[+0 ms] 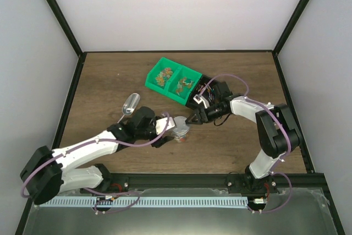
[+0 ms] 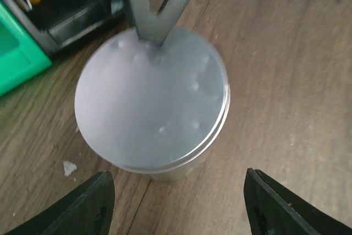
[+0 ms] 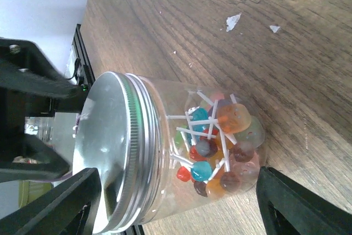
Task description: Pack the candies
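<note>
Metal scoop lies on the worktop at the far left, apart from the action. Next, the left pincer is at lid height beside the clear jar. Its fingers are spread wide and do not touch the wall, a posture that probably readies them to take the jar. The candies are inside the jar, heaped at its base under the seated silver lid, so packing looks largely complete. From the right, the right pincer faces the jar, likewise spread but gripping the jar between lid and base; one of its tips appears to rest at the lid's rim. Behind them, the green bin holds further candies.
</note>
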`<action>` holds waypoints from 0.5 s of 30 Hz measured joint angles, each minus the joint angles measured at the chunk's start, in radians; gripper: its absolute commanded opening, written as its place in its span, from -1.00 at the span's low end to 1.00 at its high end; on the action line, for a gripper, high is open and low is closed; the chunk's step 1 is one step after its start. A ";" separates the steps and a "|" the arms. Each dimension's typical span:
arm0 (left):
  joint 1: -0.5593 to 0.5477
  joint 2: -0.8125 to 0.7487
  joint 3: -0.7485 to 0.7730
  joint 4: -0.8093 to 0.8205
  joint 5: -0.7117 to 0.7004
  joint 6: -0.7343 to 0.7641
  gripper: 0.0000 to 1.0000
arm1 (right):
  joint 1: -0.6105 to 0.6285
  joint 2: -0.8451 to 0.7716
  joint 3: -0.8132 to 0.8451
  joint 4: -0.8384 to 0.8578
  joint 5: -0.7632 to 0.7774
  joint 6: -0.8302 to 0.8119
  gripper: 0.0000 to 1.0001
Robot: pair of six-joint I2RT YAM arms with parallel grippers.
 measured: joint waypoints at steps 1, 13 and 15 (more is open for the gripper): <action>0.000 -0.006 0.004 -0.007 0.004 0.002 0.23 | 0.000 0.000 0.000 -0.002 -0.004 0.000 0.63; -0.014 0.071 0.317 -0.198 0.115 0.044 -0.47 | -0.003 -0.039 0.007 -0.005 -0.049 0.001 0.54; -0.018 0.107 0.319 -0.203 0.109 0.053 -0.49 | -0.003 -0.039 0.007 -0.005 -0.049 0.000 0.53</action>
